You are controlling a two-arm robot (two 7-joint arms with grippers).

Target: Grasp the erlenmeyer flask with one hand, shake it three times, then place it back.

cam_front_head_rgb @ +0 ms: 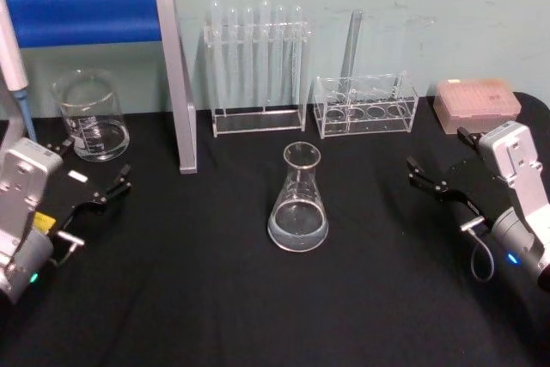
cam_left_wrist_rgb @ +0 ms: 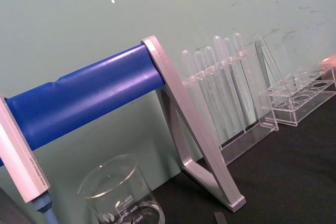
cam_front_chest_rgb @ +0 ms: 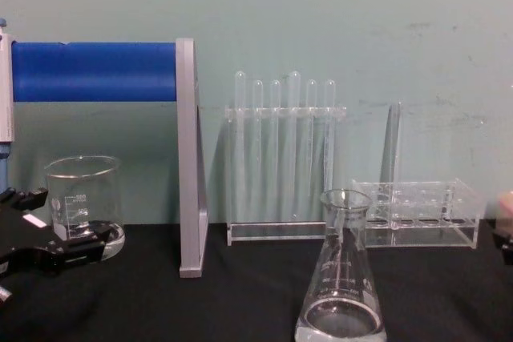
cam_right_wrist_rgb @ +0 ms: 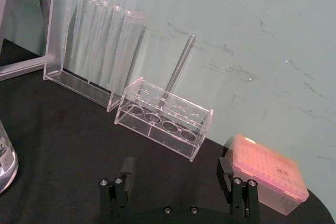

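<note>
The erlenmeyer flask (cam_front_head_rgb: pixel 298 200) stands upright on the black table (cam_front_head_rgb: pixel 258 315) near the middle, with a little clear liquid in its base; the chest view has it close in front (cam_front_chest_rgb: pixel 341 294). Its edge also shows in the right wrist view (cam_right_wrist_rgb: pixel 5 163). My left gripper (cam_front_head_rgb: pixel 93 168) hovers open at the table's left, well away from the flask and just in front of a beaker. My right gripper (cam_front_head_rgb: pixel 440 154) hovers open to the right of the flask, fingers pointing toward the back of the table with a wide gap between them (cam_right_wrist_rgb: pixel 176 171). Nothing is held by either.
A glass beaker (cam_front_head_rgb: pixel 90 118) sits back left beside a blue roller on a grey stand (cam_front_head_rgb: pixel 176 75). Behind the flask are a tall rack of test tubes (cam_front_head_rgb: pixel 256 66) and a low clear rack (cam_front_head_rgb: pixel 365 105). A pink tip box (cam_front_head_rgb: pixel 477 102) sits back right.
</note>
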